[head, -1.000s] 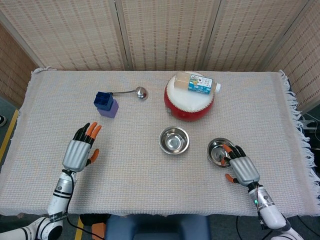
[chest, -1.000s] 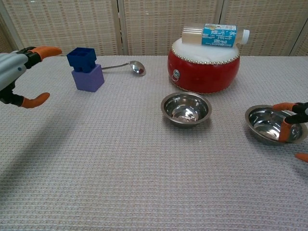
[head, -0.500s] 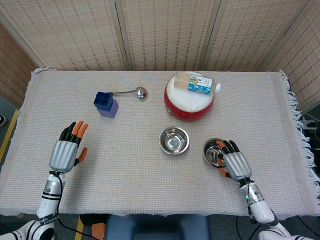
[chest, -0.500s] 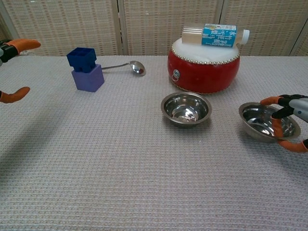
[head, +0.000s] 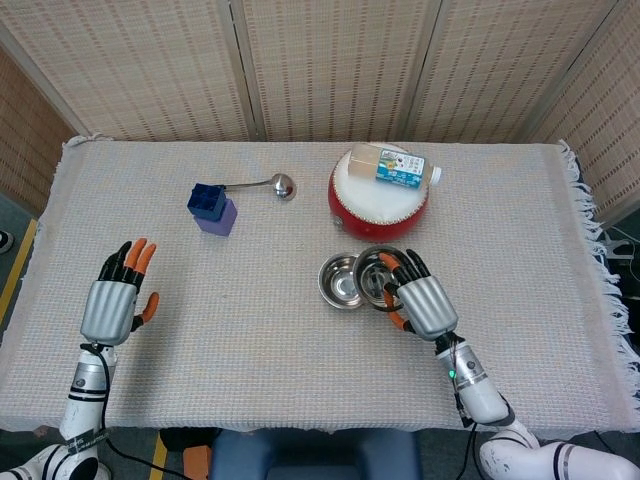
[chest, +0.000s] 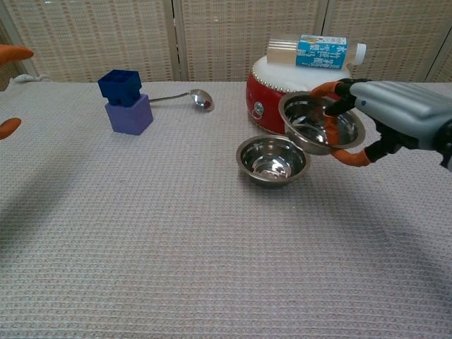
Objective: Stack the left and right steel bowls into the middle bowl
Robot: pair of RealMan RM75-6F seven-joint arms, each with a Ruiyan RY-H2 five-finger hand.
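We note the right robot hand (chest: pixel 385 116) pinching the tilted right steel bowl (chest: pixel 319 123) above the middle bowl (chest: pixel 272 158); released off-centre, it could clip the rim and slide onto the counter (chest: pixel 212 247).

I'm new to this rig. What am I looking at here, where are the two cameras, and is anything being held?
A two-armed robot sits at a cloth-covered table. One camera looks down from its head, the other looks forward from its chest. The right robot hand holds a steel bowl tilted in the air, beside the middle bowl. The left robot hand is open and holds nothing. Also there: a red drum with a bottle lying on top, a blue block and a ladle.
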